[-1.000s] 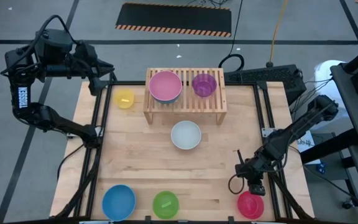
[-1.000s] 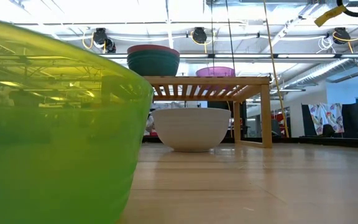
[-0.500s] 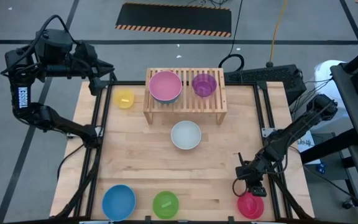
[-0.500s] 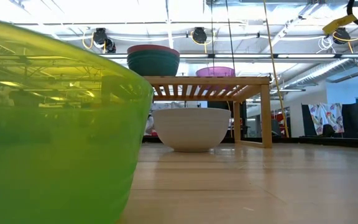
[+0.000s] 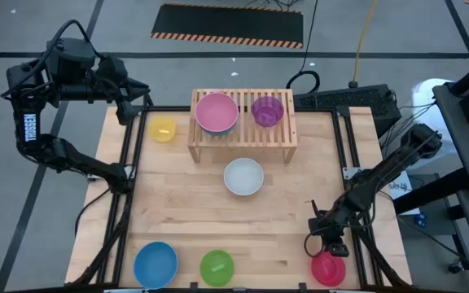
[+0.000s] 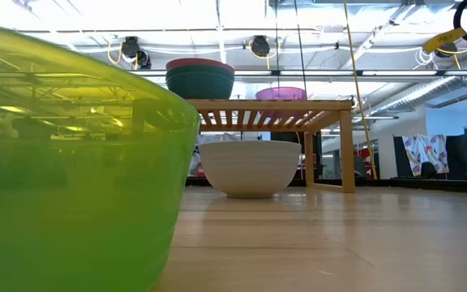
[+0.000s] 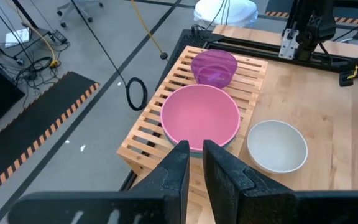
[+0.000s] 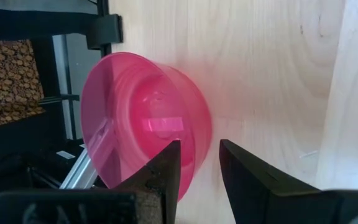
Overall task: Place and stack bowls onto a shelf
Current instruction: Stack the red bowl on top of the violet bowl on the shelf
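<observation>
From above you see the right gripper [image 5: 330, 248] just beside the red bowl [image 5: 329, 268], far from the shelf [image 5: 243, 122], which carries the pink bowl [image 5: 216, 111] and purple bowl [image 5: 267, 110]. In the low view the white bowl [image 6: 250, 169] stands before the shelf. In the wrist views, you see the right fingers [image 8: 166, 171] apart around the red rim, while the left gripper [image 7: 192, 163], near the shelf, is nearly closed and empty.

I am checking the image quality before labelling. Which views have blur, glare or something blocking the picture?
Low view: the lime green bowl sits very close, blurred, filling the left half; bright ceiling lights wash out the top. Right wrist view: the red bowl looks soft, with a pink glow on the table. High view: evenly lit, sharp.
</observation>
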Robot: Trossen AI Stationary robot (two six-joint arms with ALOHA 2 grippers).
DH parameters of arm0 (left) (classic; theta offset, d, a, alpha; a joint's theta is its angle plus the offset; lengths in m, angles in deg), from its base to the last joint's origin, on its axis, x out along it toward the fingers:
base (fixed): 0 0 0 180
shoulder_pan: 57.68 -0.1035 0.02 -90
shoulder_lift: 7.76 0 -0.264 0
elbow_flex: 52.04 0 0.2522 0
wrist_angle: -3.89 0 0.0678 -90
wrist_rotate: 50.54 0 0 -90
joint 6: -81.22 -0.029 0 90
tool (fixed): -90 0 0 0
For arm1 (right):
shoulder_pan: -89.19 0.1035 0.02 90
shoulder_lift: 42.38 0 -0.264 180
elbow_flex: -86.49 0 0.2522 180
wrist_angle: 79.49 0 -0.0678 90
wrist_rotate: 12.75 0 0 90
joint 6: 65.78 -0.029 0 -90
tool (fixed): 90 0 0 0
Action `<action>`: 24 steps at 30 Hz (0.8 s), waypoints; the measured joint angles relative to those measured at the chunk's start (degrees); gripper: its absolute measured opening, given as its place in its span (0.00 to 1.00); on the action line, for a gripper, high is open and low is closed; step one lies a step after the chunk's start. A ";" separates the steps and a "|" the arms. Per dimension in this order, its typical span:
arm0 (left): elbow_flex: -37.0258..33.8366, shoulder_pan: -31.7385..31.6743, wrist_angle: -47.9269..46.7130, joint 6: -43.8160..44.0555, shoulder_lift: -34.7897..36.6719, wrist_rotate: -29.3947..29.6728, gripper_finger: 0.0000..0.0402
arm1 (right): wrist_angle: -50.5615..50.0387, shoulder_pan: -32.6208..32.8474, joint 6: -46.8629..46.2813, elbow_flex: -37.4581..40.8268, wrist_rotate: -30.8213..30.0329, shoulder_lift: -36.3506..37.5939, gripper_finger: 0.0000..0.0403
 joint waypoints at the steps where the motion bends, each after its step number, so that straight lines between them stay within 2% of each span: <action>1: -0.02 -0.01 0.00 -0.02 0.00 0.00 0.13 | 0.00 0.00 0.00 0.00 0.01 -0.38 0.26; 14: -0.02 0.02 0.00 -0.24 0.00 0.00 0.13 | 6.42 1.49 1.17 -0.02 0.08 -7.65 0.26; 21: 0.00 0.00 0.00 -0.26 0.00 0.00 0.13 | 10.53 2.23 -2.94 -0.04 -0.23 -12.50 0.26; 24: 0.00 0.00 0.00 -0.29 0.00 0.00 0.13 | 11.80 2.23 -3.02 -0.04 -1.81 -13.38 0.22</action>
